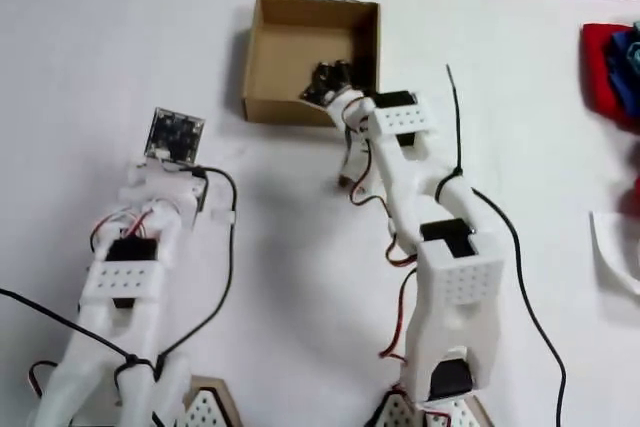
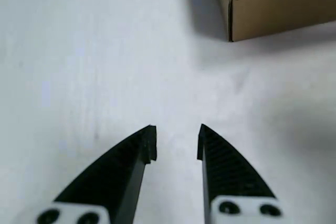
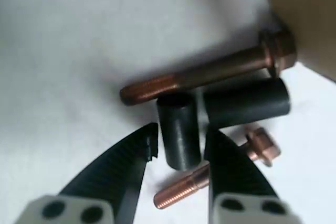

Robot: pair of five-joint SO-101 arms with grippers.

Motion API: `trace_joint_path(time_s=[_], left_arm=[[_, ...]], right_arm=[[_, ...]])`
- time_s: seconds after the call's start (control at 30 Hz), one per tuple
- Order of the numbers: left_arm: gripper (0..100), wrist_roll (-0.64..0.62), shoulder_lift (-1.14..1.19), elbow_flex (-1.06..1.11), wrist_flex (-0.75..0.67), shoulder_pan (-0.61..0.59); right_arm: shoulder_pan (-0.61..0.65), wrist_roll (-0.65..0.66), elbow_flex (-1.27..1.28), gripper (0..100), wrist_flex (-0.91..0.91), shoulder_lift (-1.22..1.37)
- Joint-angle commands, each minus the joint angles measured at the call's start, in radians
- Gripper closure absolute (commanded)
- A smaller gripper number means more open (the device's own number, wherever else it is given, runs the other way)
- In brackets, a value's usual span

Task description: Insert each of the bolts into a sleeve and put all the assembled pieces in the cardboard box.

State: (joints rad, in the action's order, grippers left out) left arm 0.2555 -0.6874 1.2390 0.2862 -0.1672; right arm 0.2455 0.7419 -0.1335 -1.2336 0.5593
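The left gripper (image 2: 177, 129) hangs part-open, empty, over the table (image 2: 79, 51) near-left of the cardboard box (image 2: 278, 9), while the right gripper (image 3: 181, 129), jaws apart, straddles an ungripped black sleeve (image 3: 178, 114) by the box, its long axis along the jaws, crosswise to the long bolt (image 3: 210, 72) beyond: a sleeve pickup, I judge, needing a square close.

Bright, even light from above leaves the white table (image 1: 300, 277) almost featureless in the high view. The cardboard box (image 1: 285, 109) casts a soft shadow along its left side, at upper centre of the frame. Shadows elsewhere are faint and soft-edged. The copper bolt (image 3: 210, 72) carries a dull sheen.
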Motion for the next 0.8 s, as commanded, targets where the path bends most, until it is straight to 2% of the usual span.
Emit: trace_joint_path(time_s=[0.0, 0.07, 0.13, 0.3, 0.53, 0.77], left_arm=[[85, 0.008, -0.005, -0.010, -0.018, -0.006], [85, 0.008, -0.005, -0.010, -0.018, -0.006], [85, 0.008, -0.005, -0.010, -0.018, -0.006], [85, 0.008, -0.005, -0.010, -0.018, -0.006], [85, 0.008, -0.005, -0.010, -0.018, -0.005], [85, 0.008, -0.005, -0.010, -0.018, -0.005]], right_arm=[[0.008, 0.008, -0.018, 86.5, 0.001, 0.007], [0.005, 0.008, -0.017, 89.6, 0.001, 0.007], [0.002, 0.002, -0.017, 98.0, 0.001, -0.001], [0.004, -0.011, -0.026, 97.6, -0.119, -0.022], [0.019, -0.110, -0.021, 97.7, -0.262, -0.183], [0.183, -0.173, 0.032, 97.7, -0.312, -0.245]])
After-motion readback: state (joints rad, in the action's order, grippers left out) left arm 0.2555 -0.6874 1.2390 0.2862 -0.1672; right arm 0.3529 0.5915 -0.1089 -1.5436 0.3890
